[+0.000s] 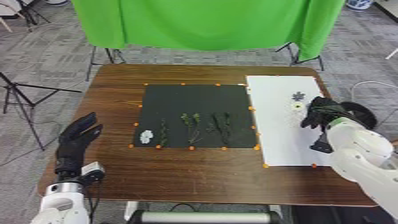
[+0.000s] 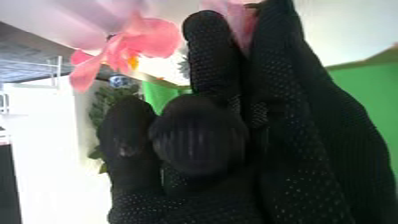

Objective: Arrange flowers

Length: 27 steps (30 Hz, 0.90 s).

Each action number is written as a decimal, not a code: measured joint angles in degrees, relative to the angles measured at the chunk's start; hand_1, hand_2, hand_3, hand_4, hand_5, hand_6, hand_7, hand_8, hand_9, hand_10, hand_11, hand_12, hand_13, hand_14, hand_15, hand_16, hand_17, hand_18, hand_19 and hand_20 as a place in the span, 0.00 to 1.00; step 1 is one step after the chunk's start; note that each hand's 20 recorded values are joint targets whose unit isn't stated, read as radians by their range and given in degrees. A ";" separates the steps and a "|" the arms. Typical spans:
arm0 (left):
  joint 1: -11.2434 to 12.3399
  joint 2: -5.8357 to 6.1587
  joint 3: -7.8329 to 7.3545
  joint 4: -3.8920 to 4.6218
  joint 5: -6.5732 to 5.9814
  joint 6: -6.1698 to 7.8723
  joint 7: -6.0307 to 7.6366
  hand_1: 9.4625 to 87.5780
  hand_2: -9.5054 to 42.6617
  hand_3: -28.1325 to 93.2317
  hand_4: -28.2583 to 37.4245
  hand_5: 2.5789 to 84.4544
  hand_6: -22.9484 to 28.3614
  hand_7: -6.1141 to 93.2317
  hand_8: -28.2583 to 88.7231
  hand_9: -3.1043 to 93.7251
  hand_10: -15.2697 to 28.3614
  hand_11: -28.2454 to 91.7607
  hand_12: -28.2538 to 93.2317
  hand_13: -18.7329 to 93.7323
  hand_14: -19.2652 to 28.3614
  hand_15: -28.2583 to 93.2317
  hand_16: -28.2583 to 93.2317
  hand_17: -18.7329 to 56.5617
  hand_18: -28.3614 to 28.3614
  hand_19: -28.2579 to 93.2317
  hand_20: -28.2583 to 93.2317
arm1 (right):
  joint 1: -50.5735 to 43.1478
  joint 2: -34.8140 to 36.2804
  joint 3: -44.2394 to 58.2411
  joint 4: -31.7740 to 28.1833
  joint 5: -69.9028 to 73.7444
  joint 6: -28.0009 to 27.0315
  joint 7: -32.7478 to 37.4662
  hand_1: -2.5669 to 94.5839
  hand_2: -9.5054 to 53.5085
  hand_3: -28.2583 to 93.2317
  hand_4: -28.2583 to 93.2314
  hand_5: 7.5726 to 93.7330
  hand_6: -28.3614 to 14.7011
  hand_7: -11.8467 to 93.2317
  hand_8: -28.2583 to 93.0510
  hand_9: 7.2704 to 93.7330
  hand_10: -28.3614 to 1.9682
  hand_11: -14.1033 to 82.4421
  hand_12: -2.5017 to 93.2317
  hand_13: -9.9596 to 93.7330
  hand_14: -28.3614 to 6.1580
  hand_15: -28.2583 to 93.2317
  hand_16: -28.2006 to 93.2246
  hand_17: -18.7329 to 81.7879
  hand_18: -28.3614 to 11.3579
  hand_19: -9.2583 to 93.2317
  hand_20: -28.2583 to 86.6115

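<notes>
Table (image 1: 178, 172), brown wood, supports black rectangular mat (image 1: 197, 95), white rectangular sheet (image 1: 282, 142). Green cloth (image 1: 204, 25) hangs beyond. Black-gloved left hand (image 1: 72, 146): spread. Black-gloved right hand (image 1: 323, 110): state indeterminable.

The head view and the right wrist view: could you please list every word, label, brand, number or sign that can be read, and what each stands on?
None: no text can be read in either view.
Black sheet: none readable.
White sheet: none readable; the marks on it are too small to make out as text.
Green cloth: none readable.
Pink flower: none readable.
</notes>
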 measured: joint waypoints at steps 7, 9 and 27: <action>0.14 -0.03 -0.17 -0.03 -0.12 0.04 0.02 0.49 0.01 0.81 0.28 0.47 0.44 0.33 0.14 0.39 0.58 0.43 0.33 0.48 0.69 0.44 0.22 0.41 0.71 0.42 0.43 | -0.54 0.55 0.78 -1.52 -0.40 0.53 -1.31 0.70 0.00 0.71 0.07 0.83 0.64 0.34 0.27 0.97 0.56 0.20 0.37 0.99 0.77 0.72 0.49 0.82 0.39 1.00 0.76; 0.26 -0.03 -0.36 -0.03 -0.29 0.06 0.07 0.49 0.01 0.82 0.28 0.47 0.44 0.33 0.14 0.39 0.58 0.43 0.33 0.48 0.69 0.44 0.22 0.41 0.71 0.41 0.43 | -0.68 0.81 2.03 -3.03 -0.42 -0.52 -1.77 0.71 0.00 0.71 0.06 0.83 0.64 0.33 0.27 0.97 0.55 0.20 0.37 0.99 0.77 0.72 0.49 0.82 0.40 1.00 0.76; -1.46 2.23 0.41 0.85 -4.59 0.99 2.09 0.35 0.54 0.71 0.00 0.59 0.48 0.28 0.15 0.51 0.65 0.43 0.32 0.53 0.69 0.40 0.21 0.47 0.68 0.35 0.40 | 42.55 -8.65 -38.85 5.68 2.55 1.23 -25.58 0.69 0.00 0.72 0.05 0.82 0.69 0.35 0.26 0.96 0.59 0.19 0.37 0.98 0.78 0.74 0.49 0.81 0.40 1.00 0.78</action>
